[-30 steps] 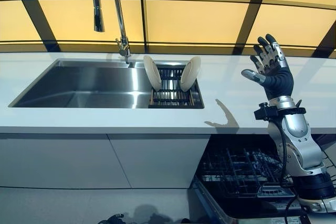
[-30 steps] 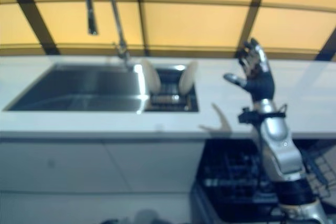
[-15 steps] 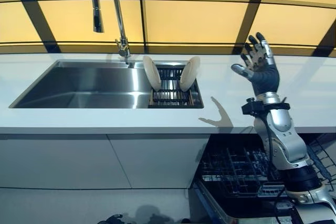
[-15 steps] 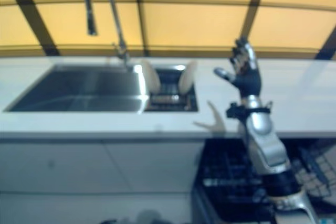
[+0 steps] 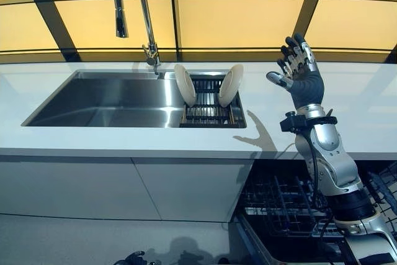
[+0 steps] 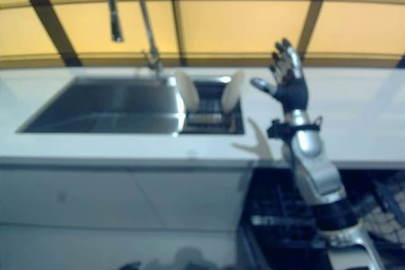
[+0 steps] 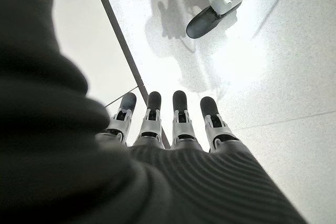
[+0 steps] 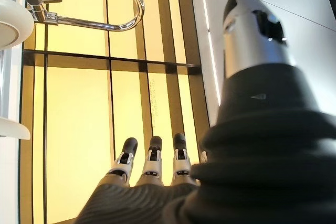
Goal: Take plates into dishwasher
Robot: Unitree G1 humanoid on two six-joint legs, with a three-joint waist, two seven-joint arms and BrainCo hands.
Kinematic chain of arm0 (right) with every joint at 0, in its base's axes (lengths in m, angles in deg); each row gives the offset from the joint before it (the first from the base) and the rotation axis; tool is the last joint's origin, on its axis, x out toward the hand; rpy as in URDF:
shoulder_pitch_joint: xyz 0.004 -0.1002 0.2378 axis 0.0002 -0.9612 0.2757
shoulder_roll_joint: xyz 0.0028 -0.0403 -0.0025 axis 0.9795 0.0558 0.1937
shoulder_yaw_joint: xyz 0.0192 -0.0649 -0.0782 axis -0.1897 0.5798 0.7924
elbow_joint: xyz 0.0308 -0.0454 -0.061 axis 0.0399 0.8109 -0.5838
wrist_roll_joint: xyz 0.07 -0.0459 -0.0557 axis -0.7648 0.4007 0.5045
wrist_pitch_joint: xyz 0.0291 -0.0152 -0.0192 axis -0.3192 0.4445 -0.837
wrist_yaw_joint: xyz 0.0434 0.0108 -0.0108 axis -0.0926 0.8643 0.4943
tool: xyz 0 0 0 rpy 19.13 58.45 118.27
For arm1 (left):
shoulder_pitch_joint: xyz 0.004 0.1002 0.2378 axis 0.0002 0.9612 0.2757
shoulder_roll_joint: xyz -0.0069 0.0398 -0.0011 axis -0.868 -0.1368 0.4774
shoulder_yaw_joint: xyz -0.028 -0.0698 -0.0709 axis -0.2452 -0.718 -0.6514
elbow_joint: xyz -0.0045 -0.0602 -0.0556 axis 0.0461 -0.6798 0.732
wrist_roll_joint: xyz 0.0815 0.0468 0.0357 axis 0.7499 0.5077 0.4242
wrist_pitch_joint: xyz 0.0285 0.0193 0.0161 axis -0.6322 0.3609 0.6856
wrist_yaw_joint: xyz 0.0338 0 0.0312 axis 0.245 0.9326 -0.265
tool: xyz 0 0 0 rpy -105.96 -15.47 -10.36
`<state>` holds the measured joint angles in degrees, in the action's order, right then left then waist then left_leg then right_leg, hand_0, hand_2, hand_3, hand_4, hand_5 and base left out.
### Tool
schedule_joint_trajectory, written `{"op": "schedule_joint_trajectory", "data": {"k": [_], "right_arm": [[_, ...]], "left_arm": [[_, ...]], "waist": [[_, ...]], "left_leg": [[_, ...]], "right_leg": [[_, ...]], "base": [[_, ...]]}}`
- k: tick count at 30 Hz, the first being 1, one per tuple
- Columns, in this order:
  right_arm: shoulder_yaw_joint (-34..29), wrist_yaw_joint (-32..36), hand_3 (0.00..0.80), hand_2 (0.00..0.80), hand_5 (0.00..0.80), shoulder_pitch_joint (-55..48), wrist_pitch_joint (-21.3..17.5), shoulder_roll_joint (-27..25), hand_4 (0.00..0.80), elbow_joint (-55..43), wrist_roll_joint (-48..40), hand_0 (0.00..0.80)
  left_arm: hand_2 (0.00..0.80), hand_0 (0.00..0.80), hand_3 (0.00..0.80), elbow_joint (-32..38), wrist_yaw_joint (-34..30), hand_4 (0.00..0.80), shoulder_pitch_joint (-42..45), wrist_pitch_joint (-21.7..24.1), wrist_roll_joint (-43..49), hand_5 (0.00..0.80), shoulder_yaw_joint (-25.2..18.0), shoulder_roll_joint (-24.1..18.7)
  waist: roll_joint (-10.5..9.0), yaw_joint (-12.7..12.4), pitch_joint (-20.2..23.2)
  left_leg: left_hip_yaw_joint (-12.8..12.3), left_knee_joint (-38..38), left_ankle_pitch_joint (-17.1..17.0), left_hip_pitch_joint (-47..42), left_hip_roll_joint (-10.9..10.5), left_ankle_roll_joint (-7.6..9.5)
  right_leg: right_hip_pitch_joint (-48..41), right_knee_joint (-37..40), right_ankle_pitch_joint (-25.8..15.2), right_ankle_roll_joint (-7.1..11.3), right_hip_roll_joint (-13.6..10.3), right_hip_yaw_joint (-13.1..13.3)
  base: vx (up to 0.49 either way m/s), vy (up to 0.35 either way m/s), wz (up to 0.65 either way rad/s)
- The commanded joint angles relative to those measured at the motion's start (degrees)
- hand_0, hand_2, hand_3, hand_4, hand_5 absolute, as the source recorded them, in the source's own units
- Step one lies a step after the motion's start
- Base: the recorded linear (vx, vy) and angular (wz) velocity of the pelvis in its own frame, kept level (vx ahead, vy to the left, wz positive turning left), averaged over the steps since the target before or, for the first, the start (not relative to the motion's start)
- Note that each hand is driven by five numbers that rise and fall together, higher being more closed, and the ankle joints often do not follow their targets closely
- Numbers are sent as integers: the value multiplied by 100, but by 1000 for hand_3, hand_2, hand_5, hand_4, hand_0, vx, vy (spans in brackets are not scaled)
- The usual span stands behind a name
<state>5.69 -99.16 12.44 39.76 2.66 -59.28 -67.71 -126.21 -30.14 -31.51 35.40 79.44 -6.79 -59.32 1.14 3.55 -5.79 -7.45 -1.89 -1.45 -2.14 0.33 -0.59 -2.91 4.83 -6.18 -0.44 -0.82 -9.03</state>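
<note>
Two cream plates stand on edge in a dark drying rack (image 5: 211,113) at the sink's right end: the left plate (image 5: 185,85) and the right plate (image 5: 230,85). My right hand (image 5: 301,72) is raised above the white counter, to the right of the right plate and apart from it, open with fingers straight and holding nothing. The dishwasher (image 5: 291,206) stands open under the counter at the lower right, its black wire rack showing. My left hand (image 7: 173,124) appears in the left wrist view, open, hanging over the floor with nothing in it.
A steel sink basin (image 5: 111,100) lies left of the rack, with a tall chrome tap (image 5: 133,10) behind it. The white counter (image 5: 366,103) runs across the view. White cabinet fronts (image 5: 124,187) stand below it, left of the dishwasher.
My right hand has moved left along the counter, closer to the plates, staying open. The camera has shifted slightly, so the sink sits a little further right.
</note>
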Motion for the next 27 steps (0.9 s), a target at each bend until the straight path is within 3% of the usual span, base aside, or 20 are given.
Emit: {"op": "schedule_joint_trajectory", "data": {"k": [1, 3, 6, 8, 9, 11, 12, 13, 14, 16, 17, 20, 21, 23, 25, 27], "right_arm": [[-196, 189, 0, 0, 0, 817, -170, 35, 0, 144, 74, 0], [-201, 212, 0, 0, 0, 852, -88, -49, 0, 128, 36, 0], [-202, 254, 0, 0, 0, 919, -37, -228, 0, 150, -70, 0], [-210, 263, 0, 0, 0, 937, -107, -288, 0, 216, -99, 0], [-228, 232, 0, 0, 0, 946, -226, -345, 0, 272, -133, 0], [-306, 128, 0, 0, 0, 945, -347, -383, 0, 311, -82, 0], [-421, -2, 0, 0, 0, 818, -336, -370, 0, 212, -4, 0], [-457, -51, 0, 0, 0, 773, -322, -360, 0, 173, 19, 0], [-556, -134, 0, 0, 0, 562, -386, -328, 0, 65, -4, 0], [-647, -186, 0, 0, 0, 344, -351, -157, 0, -165, 121, 0], [-643, -134, 0, 0, 0, 368, -283, -108, 0, -187, 183, 0], [-549, -163, 0, 0, 0, 580, -151, -124, 0, -133, 193, 0], [-505, -180, 0, 0, 0, 670, -195, -161, 0, -37, 149, 0], [-456, -180, 0, 0, 0, 700, -270, -181, 0, 41, 118, 0], [-364, -205, 0, 0, 0, 656, -345, -191, 0, 96, 62, 0], [-351, -191, 0, 0, 0, 614, -331, -189, 0, 106, 74, 0]], "left_arm": [[0, 0, 0, 158, 75, 0, -304, 117, -201, 0, -121, -218], [0, 0, 0, 108, 102, 0, -317, 109, -255, 0, -122, -192], [0, 0, 0, 67, 143, 0, -299, 204, -302, 0, -150, -190], [0, 0, 0, 109, 140, 0, -291, 268, -337, 0, -155, -199], [0, 0, 0, 177, 125, 0, -315, 324, -355, 0, -133, -228], [0, 0, 0, 270, 61, 0, -463, 313, -288, 0, -122, -315], [0, 0, 0, 266, 13, 0, -629, 225, -325, 0, -3, -403], [0, 0, 0, 256, -17, 0, -675, 175, -344, 0, 43, -426], [0, 0, 0, 354, 35, 0, -748, 24, -461, 0, 223, -484], [0, 0, 0, 447, 131, 0, -693, -183, -467, 0, 301, -513], [0, 0, 0, 427, 222, 0, -620, -219, -466, 0, 273, -535], [0, 0, 0, 231, 281, 0, -441, -135, -443, 0, 21, -624], [0, 0, 0, 80, 270, 0, -437, -104, -340, 0, -96, -671], [0, 0, 0, -96, 271, 0, -490, -76, -249, 0, -201, -679], [0, 0, 0, -269, 231, 0, -573, -91, -195, 0, -288, -648], [0, 0, 0, -291, 201, 0, -599, -105, -174, 0, -270, -578]], "waist": [[-337, -143, -419], [-362, -110, -418], [-350, -23, -422], [-300, 23, -462], [-250, 51, -519], [-182, 81, -618], [-163, 89, -703], [-159, 94, -725], [-119, 47, -807], [-88, -64, -869], [-74, -114, -865], [-43, -203, -795], [-69, -180, -737], [-126, -138, -681], [-196, -31, -610], [-218, 50, -571]], "left_leg": [[-133, -1341, 850, 547, 215, 29], [-34, -762, 577, 206, 494, 31], [-72, -114, -16, -87, 1096, -138], [-98, -68, -110, -100, 1328, -178], [-113, -300, 2, 48, 1441, -195], [-424, -631, 450, 178, 1444, -156], [-642, -1407, 955, 467, 1301, -141], [-682, -1583, 1087, 553, 1262, -132], [-691, -1919, 1336, 760, 999, 14], [-864, -1756, 1403, 734, 770, 191], [-940, -1580, 1335, 662, 682, 241], [-963, -991, 1121, 427, 516, 248], [-943, -730, 1054, 354, 384, 281], [-906, -581, 1032, 321, 256, 313], [-918, -333, 961, 223, 77, 384], [-1024, -77, 884, 84, -45, 377]], "right_leg": [[-375, -521, 1181, -43, -93, 209], [-371, -617, 1230, -52, -247, 260], [-284, -786, 1272, -60, -465, 304], [-194, -918, 1285, -5, -648, 313], [-70, -1096, 1300, 128, -872, 293], [27, -1274, 1173, 325, -1311, 113], [-24, -1265, 1004, 447, -1624, -97], [-39, -1250, 955, 473, -1698, -153], [-146, -1099, 422, 421, -1973, -332], [-70, -1118, -70, 349, -2140, -750], [10, -1188, -115, 341, -2084, -877], [176, -1352, 100, 378, -1721, -924], [272, -1447, 273, 380, -1469, -824], [367, -1516, 447, 400, -1209, -672], [562, -1525, 673, 393, -745, -408], [676, -1381, 773, 484, -401, -292]], "base": [[135, 282, 18], [194, 361, 14], [199, 507, 10], [166, 724, 9], [157, 960, 8], [202, 1183, 10], [215, 1054, 17], [278, 1219, 43], [269, 1041, 42], [270, 933, 23], [234, 643, -26], [176, 476, -34], [143, 387, -23], [124, 310, -12], [123, 251, -3], [112, 173, -11]]}}
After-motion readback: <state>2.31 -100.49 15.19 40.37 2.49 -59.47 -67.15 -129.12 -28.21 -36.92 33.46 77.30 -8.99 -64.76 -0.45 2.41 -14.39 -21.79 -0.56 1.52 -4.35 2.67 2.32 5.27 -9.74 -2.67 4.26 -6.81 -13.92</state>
